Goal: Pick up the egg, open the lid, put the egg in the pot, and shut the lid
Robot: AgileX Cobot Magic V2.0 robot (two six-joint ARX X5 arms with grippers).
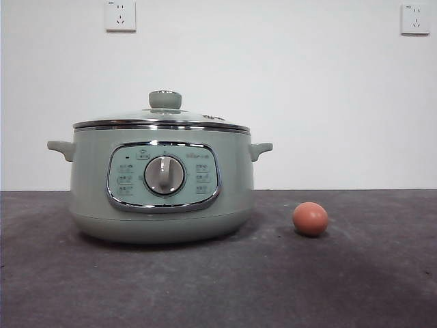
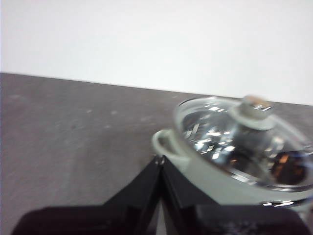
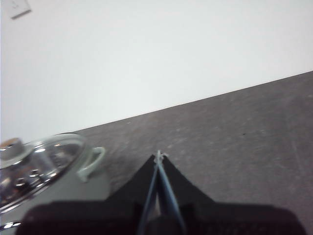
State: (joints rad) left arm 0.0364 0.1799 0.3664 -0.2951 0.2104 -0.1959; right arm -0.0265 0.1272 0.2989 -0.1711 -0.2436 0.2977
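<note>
We count one pot (image 1: pixel 161 198), lid (image 1: pixel 162 117) seated, one egg (image 1: pixel 310 219) well apart on open table (image 1: pixel 355 287). Left gripper (image 2: pixel 160 159) and right gripper (image 3: pixel 158 155): both pinched together, empty.

my front eye sits low and close, looking level at the pot (image 1: pixel 162 184). my two wrist eyes look down slanted (both share the pot's lid (image 2: pixel 244 137)).

lid (image 1: pixel 162 116) on pot (image 1: pixel 161 184) | egg (image 1: pixel 310 219) right of pot, apart | both on table (image 1: pixel 369 287)
</note>
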